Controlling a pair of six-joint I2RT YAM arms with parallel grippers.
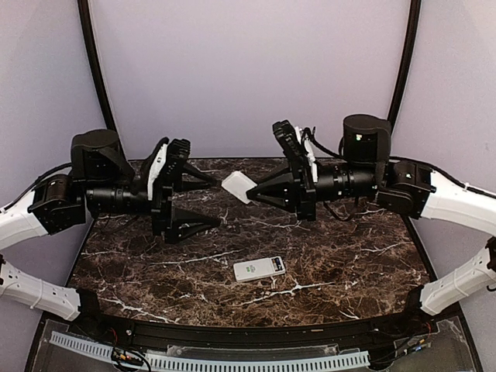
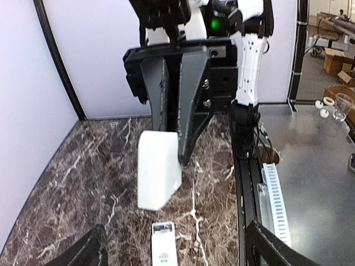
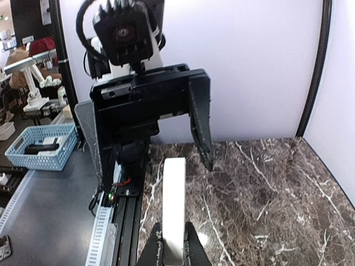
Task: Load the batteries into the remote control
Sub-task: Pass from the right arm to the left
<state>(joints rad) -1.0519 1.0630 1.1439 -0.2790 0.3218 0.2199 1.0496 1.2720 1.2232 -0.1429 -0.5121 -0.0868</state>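
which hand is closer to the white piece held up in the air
Right. The right hand grips the white piece; the left hand is open, facing it, apart.

On table [image 1: 349, 263], 6 o'clock side: remote control [image 1: 260, 268]. At its 11 o'clock, flat piece [image 1: 236, 186], apparently raised, in right gripper [image 1: 254, 194].

— What colour is the desk [image 1: 341, 263]?
— Dark brown marble, veined white.
— And the remote control [image 1: 259, 268]?
— White, with a greyish display and a green mark. The flat piece [image 1: 238, 187] is plain white. The left claw [image 1: 218, 204] and right claw [image 1: 252, 194] are black.
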